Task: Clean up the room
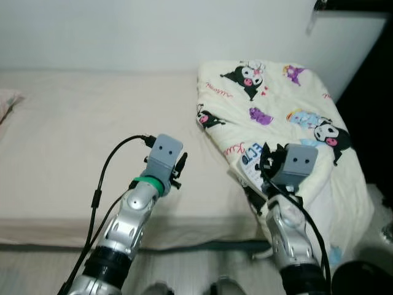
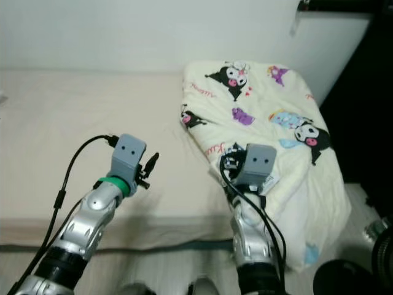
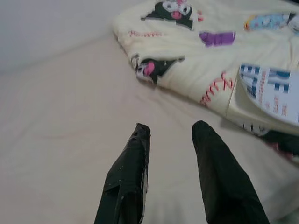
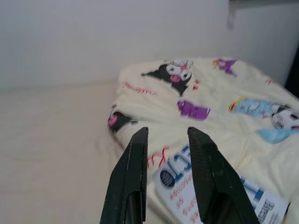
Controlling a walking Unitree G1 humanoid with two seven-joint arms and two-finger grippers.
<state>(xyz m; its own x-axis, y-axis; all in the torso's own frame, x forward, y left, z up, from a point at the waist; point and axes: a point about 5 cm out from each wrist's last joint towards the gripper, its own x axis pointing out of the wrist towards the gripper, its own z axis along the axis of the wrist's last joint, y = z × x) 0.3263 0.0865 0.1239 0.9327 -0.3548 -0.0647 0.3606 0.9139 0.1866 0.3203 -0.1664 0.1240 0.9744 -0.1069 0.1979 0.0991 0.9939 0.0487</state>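
We stand at the edge of a bed point(image 1: 73, 123) covered with a plain cream sheet, against a white wall point(image 1: 123, 31). On the right half of the bed lies a folded quilt point(image 1: 276, 104), pale yellow and printed with black-and-pink cartoon figures, purple shapes and red script; its right side hangs over the bed's edge toward the floor. Beyond it, at the far right, stands a dark piece of furniture point(image 1: 374, 123).

On the near edge of the quilt rests a white packet with blue lettering point(image 3: 268, 93), lying flat on the fabric. Our right gripper point(image 4: 166, 135) hovers just above this packet, and in the right wrist view the packet point(image 4: 187, 186) shows beneath and between the two black fingers. The jaws stand open, with a clear gap between them, and hold nothing.

Our left gripper point(image 3: 170, 130) hangs over the bare sheet, to the left of the quilt and apart from it. Its jaws are open as well, and hold nothing. A black cable point(image 1: 110, 166) loops from the left wrist down along the silver arm, which wears a green band point(image 1: 150, 182) just below the grey camera housing.

At the far left edge of the bed, a corner of a pillow point(image 1: 7, 101) shows.
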